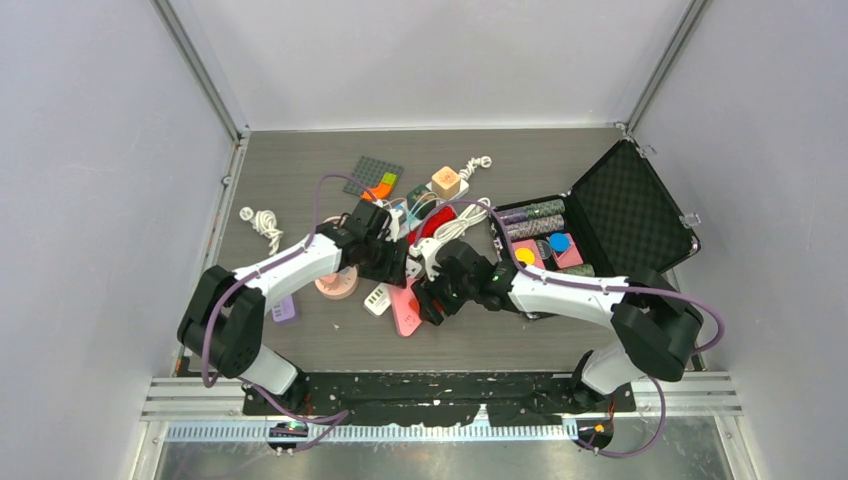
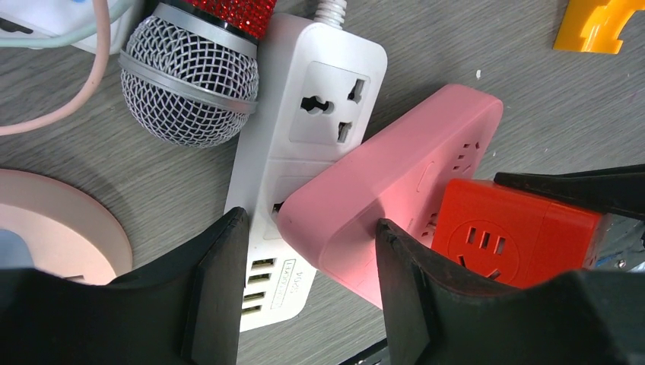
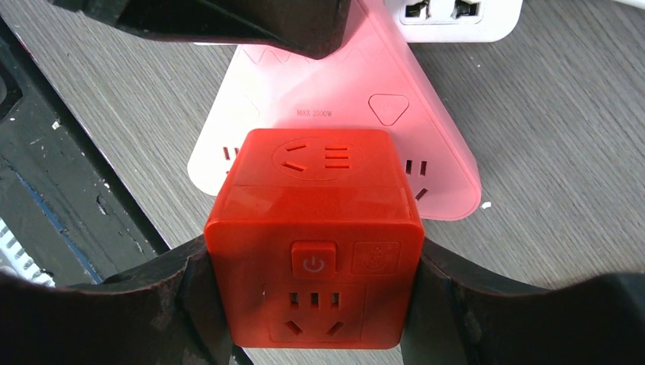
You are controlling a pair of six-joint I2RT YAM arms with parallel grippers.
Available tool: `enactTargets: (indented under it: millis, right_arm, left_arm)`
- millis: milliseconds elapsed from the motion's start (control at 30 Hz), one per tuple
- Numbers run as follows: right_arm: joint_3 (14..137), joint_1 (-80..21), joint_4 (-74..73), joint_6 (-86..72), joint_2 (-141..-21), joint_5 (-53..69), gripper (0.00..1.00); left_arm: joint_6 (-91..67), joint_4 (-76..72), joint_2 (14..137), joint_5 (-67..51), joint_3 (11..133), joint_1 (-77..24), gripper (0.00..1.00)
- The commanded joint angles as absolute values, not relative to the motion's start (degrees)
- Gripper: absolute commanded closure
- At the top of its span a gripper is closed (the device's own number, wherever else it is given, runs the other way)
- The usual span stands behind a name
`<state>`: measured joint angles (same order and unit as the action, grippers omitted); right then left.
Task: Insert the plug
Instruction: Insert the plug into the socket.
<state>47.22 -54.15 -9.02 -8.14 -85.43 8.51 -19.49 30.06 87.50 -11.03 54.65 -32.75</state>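
The right gripper (image 3: 318,300) is closed on the red cube plug (image 3: 316,205), one finger on each of two opposite flat sides. The plug sits at the end of the pink power strip (image 3: 357,99), over its sockets. The plug appears rigid, light and glossy. Flat opposite faces are the correct hold, and a firm clamp is advised against slip. The strip also looks light and is likely to slide under pressure. The left gripper (image 2: 308,220) is open, its jaws straddling the strip's other end, placed to brace it. The right wrist view shows the plug's power button and socket faces, but its prongs are hidden. The left wrist view alone shows the pink strip overlapping the white power strip (image 2: 319,91) beside a microphone (image 2: 190,84).
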Motion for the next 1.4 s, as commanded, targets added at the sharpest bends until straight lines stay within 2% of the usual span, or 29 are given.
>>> enactTargets:
  millis: [0,367,900,1133,1367]
  right_arm:
    - [49.2,-55.2,-13.8,-10.5,-90.3,1.0,0.95]
    - [49.7,-59.4,-16.6,-12.8,-94.6,-11.7,0.95]
    - [38.5,-61.2,-2.9,-15.4,-100.8,-9.9,0.95]
    - [31.0,-62.7,7.8,-16.5,-97.5,-10.9,0.95]
    - [32.9,-62.8,7.8,-15.6,-93.4,-15.7,0.94]
  left_arm:
    - [-18.5,34.9,92.1,-3.5,50.4,-32.6,0.46]
    - [-18.9,34.5,91.8,-4.1,49.5,-32.6,0.5]
    - [-19.0,34.5,91.2,-4.2,48.8,-32.6,0.5]
    - [-19.0,34.7,91.7,-4.2,48.8,-32.5,0.5]
    - [-19.0,35.1,91.6,-4.0,48.7,-32.6,0.5]
